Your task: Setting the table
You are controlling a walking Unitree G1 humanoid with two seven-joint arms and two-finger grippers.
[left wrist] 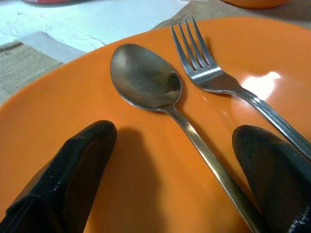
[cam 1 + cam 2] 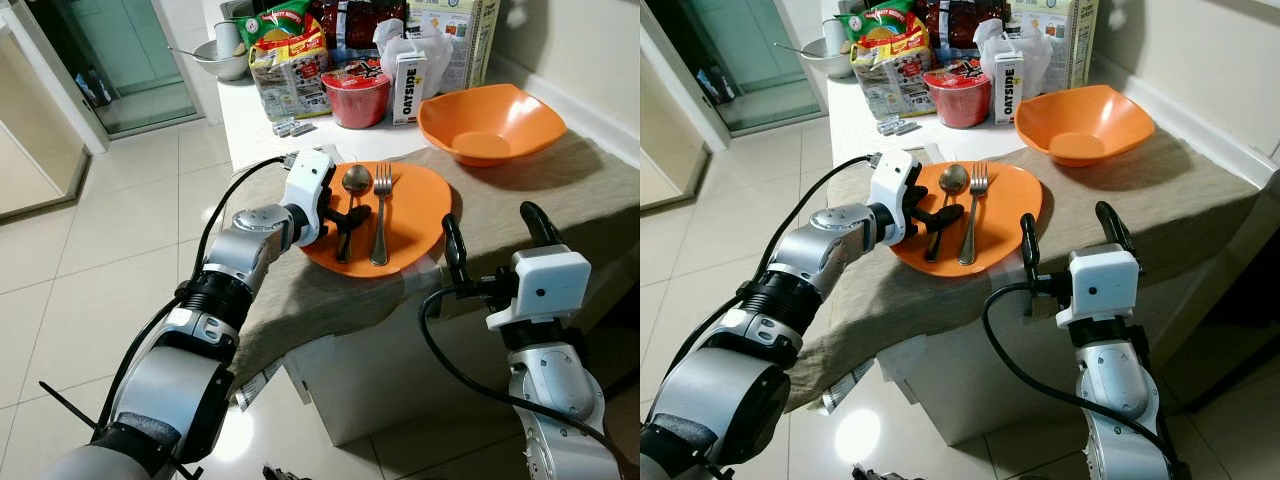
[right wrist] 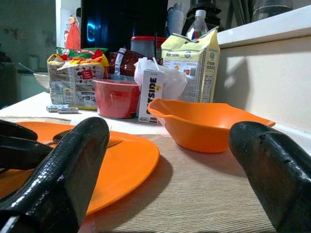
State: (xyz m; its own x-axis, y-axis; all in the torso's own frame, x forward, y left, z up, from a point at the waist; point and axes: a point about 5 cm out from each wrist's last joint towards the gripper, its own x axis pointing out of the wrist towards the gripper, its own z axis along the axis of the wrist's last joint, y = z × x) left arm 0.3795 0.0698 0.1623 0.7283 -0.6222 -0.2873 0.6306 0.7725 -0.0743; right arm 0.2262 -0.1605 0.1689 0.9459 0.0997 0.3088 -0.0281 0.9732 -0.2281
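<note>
Spoon lies on orange plate, its handle between the left gripper's spread, empty fingers.

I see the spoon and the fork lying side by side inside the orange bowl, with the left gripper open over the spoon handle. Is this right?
Not quite. The spoon and the fork lie on the orange plate, not in the orange bowl, as the left eye view shows. The left gripper is indeed open over the spoon handle.
</note>
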